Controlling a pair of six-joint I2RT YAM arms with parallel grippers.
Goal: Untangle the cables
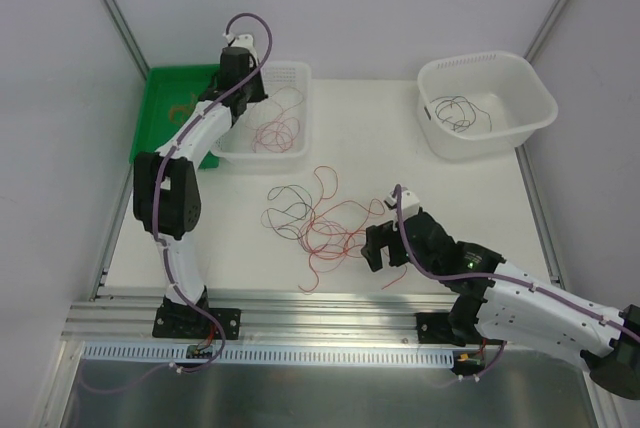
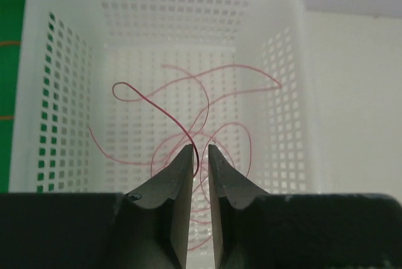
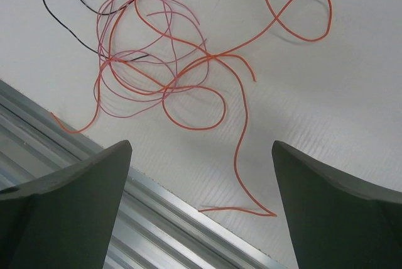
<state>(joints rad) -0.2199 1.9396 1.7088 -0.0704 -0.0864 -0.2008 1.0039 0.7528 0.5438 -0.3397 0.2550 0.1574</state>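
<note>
Cables (image 1: 315,218) tangle on the white worktop (image 1: 450,198) before the perforated basket (image 1: 262,159); red strands (image 2: 188,112) lie inside it. Over the basket, the left hand (image 2: 201,149) stands barely parted, one strand in its gap; the right hand (image 3: 201,146) gapes wide, empty.

No legible text, no labels, brands, numbers or signs on anything
</note>
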